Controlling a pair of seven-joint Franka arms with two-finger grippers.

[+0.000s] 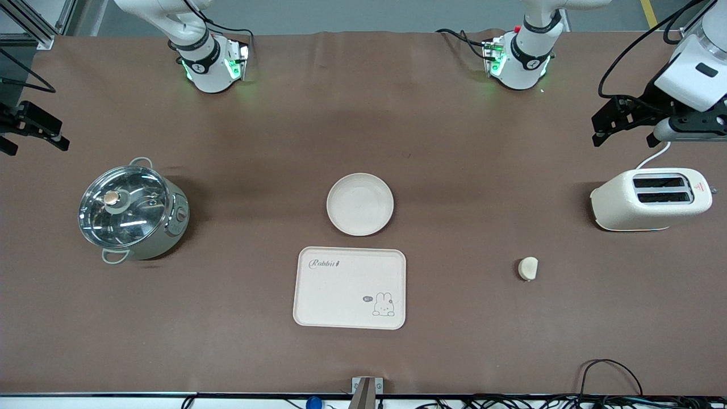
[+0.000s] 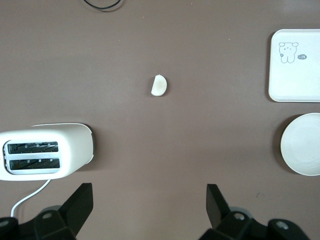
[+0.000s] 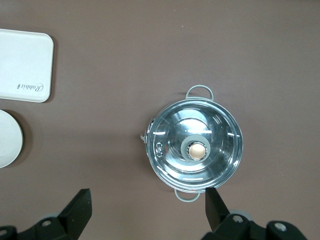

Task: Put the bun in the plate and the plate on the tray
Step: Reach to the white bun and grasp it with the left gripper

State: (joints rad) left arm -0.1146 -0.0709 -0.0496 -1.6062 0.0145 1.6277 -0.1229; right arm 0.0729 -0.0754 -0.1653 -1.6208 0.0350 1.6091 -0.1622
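Note:
The bun (image 1: 527, 268) lies on the brown table toward the left arm's end, nearer the front camera than the toaster; it also shows in the left wrist view (image 2: 159, 86). The empty round plate (image 1: 360, 204) sits mid-table. The Rabbit tray (image 1: 350, 287) lies just nearer the camera than the plate, also empty. My left gripper (image 1: 623, 136) hangs open and empty over the table by the toaster, its jaws wide apart in its wrist view (image 2: 150, 202). My right gripper (image 1: 34, 145) hangs open and empty over the table's right-arm end, by the pot (image 3: 148, 206).
A cream toaster (image 1: 650, 199) with a white cord stands at the left arm's end. A steel pot with a glass lid (image 1: 132, 211) stands at the right arm's end. Cables lie along the table's front edge (image 1: 610, 369).

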